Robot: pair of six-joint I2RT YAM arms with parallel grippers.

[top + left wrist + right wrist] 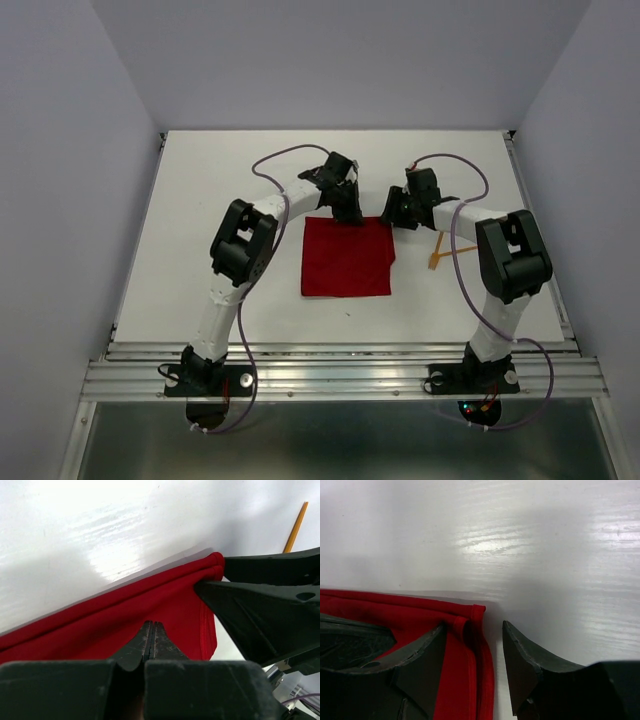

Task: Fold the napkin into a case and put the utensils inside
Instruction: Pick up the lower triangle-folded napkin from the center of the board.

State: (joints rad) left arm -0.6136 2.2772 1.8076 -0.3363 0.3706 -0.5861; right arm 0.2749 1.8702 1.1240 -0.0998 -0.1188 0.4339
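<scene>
Top external gives me the overall state: the napkin [346, 257] lies flat mid-table [220, 180] as a roughly square red patch, not yet the narrow case. The utensils [441, 254] sit on the bare surface off its right side, apart from the cloth. I judge the job to be in its early-to-middle part. At least one fold looks done, further folds are needed, and loading the utensils has not begun.

From above, both tools sit on the napkin's far edge, the left gripper [347, 207] inboard and the right gripper [398, 213] at the far right corner. Their jaws are too small to read there.

The wrist cameras fill that in. Left wrist shows my left fingers clenched tight together with their tips down on the red fabric. Whether a pinch of cloth is caught between them, I cannot tell. It also shows two stacked hems at the corner, so the cloth is doubled, and one of the utensils at the frame's top right. Right wrist shows that tool released, jaws apart and straddling the corner, one finger over cloth and the other over bare table.
</scene>
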